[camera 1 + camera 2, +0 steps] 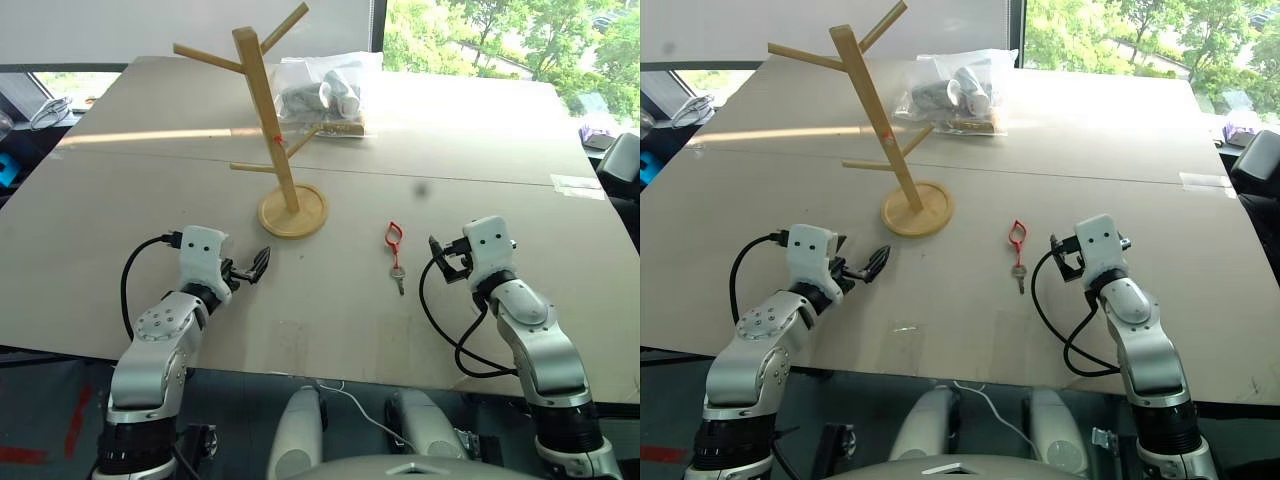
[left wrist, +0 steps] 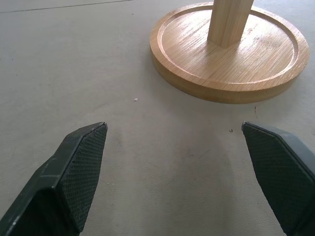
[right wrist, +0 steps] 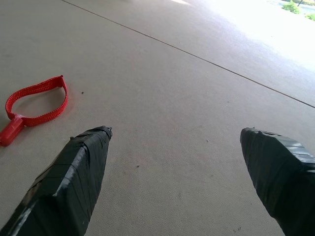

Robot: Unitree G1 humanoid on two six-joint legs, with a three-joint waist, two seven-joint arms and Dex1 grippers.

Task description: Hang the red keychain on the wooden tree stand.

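The red keychain (image 1: 394, 245), a thin red loop with a small silvery key, lies flat on the grey table between my two arms. The wooden tree stand (image 1: 276, 140) rises upright from its round disc base (image 2: 229, 51), left of the keychain and farther back. My right gripper (image 1: 441, 256) hovers just right of the keychain, open and empty; the right wrist view shows the red loop (image 3: 35, 104) off to one side of the wide-spread fingers. My left gripper (image 1: 252, 267) is open and empty too, a short way in front of the stand's base.
A clear plastic bag (image 1: 322, 92) of grey and white items lies behind the stand. A seam crosses the table (image 1: 450, 330) beyond the keychain. Tape (image 1: 577, 185) marks the far right edge. Black cables loop from both wrists near the table's front edge.
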